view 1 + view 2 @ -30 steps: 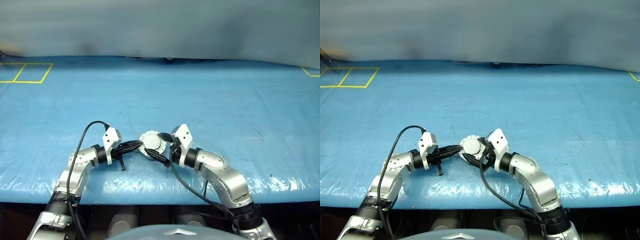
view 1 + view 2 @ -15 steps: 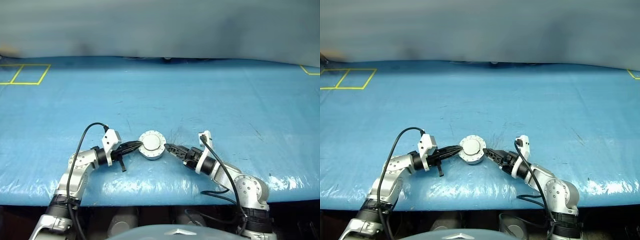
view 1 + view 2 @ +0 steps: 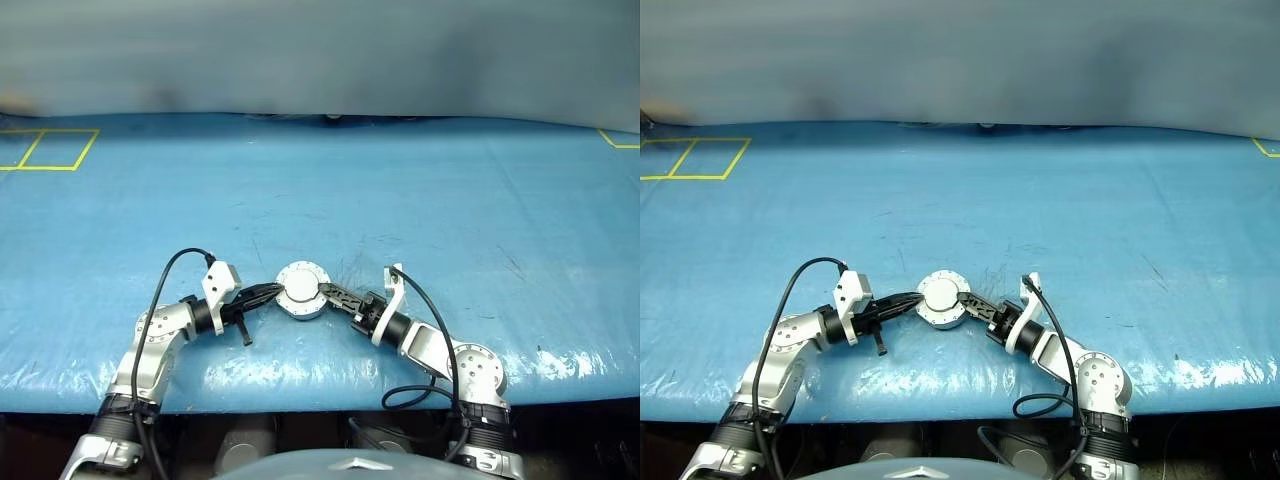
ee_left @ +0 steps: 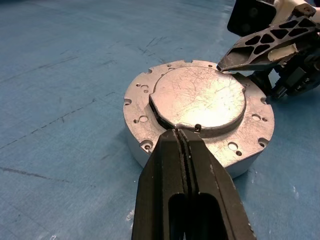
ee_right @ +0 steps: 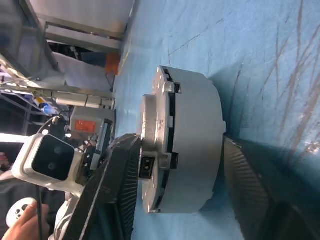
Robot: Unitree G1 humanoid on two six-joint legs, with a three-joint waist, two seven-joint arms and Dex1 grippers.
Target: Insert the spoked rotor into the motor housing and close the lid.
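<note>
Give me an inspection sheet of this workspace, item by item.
Surface: blue sheet, scuffed, yellow tape marks at the far corners.
Job's things: motor housing flat on the sheet, lid closed on top.
Clutter: nothing seen.
Grippers: left gripper shut, tips at the lid's edge; right gripper straddles the housing, one finger above, one below.
Cables: black cable loops over the left arm.
Surroundings: grey backdrop beyond the table.

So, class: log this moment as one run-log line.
lid: closed on motor housing | left gripper: shut, tips at lid edge | right gripper: open, straddling housing | surface: blue table
</note>
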